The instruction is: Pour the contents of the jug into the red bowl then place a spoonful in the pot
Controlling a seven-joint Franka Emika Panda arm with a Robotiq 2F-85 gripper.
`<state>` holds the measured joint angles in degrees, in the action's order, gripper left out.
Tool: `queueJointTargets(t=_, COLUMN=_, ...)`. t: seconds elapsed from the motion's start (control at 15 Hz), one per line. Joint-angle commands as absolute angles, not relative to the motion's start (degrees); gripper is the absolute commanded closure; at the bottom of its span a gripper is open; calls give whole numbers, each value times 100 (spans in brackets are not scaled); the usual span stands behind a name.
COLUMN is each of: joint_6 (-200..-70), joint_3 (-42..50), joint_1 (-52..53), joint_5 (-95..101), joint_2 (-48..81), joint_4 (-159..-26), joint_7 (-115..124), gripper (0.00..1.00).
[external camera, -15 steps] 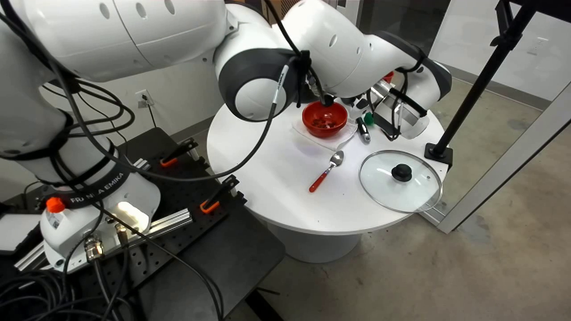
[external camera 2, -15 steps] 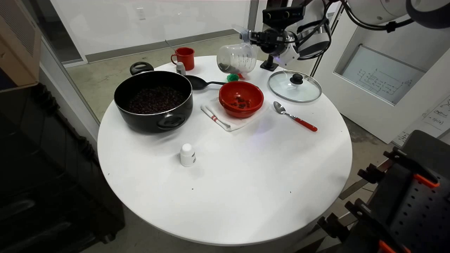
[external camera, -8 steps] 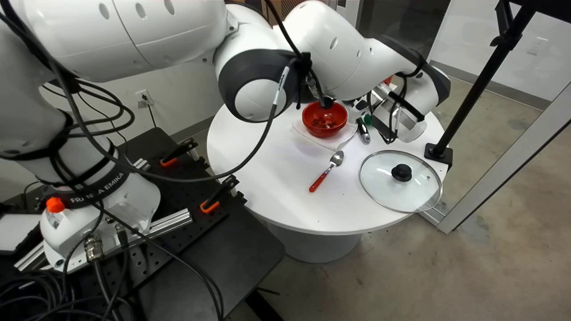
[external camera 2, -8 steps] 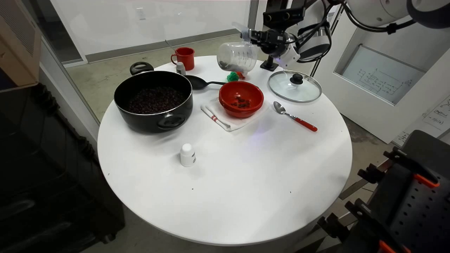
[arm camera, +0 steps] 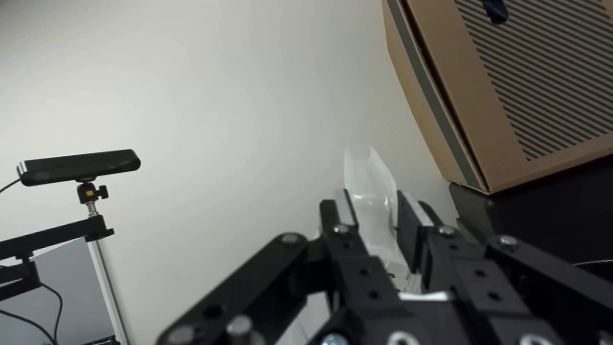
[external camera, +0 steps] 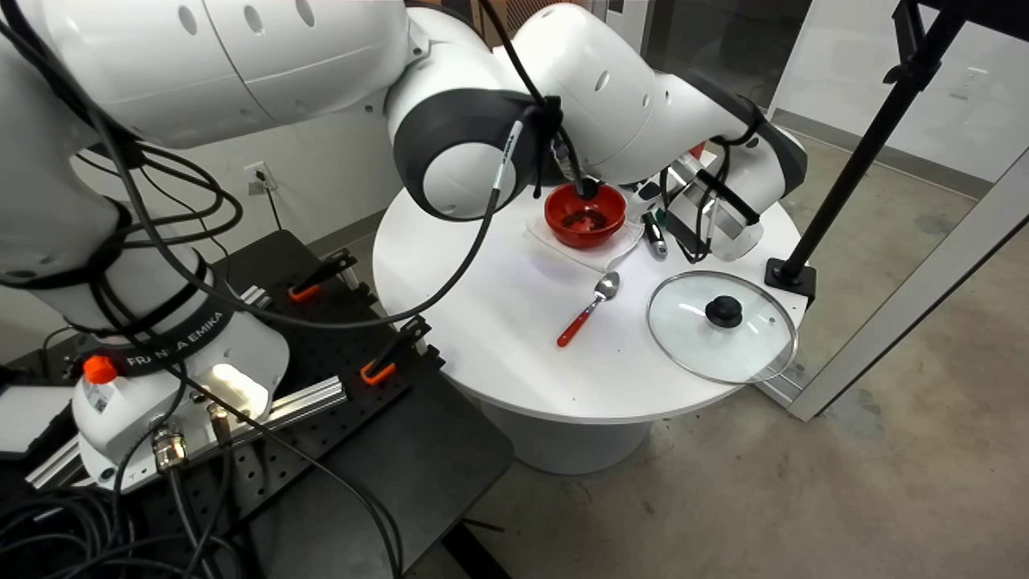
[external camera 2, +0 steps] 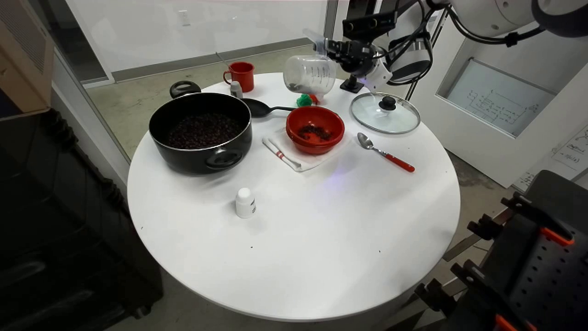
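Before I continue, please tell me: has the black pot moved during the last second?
No, in no direction: in an exterior view, the pot stands at the same place relative to the edge of the white table.

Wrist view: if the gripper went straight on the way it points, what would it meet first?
Beyond the jug it holds, the gripper would probably meet the pale wall; the cardboard box appears right of that line, though depth is unclear.
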<state>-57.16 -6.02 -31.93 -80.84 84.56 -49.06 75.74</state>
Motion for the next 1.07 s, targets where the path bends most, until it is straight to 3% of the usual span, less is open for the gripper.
queueJointTargets(t=0.0, joint_6=-5567, joint_3=-575, joint_1=-3227, joint_5=-8331, joint_2=8410, joint_4=-4986, joint_7=7776, gripper=93)
queueJointTargets(t=1.0, joint_6=-5512, joint_3=-577, joint_1=-3319, joint_5=-8664, joint_2=8414, joint_4=-5151, joint_7=8029, gripper=93)
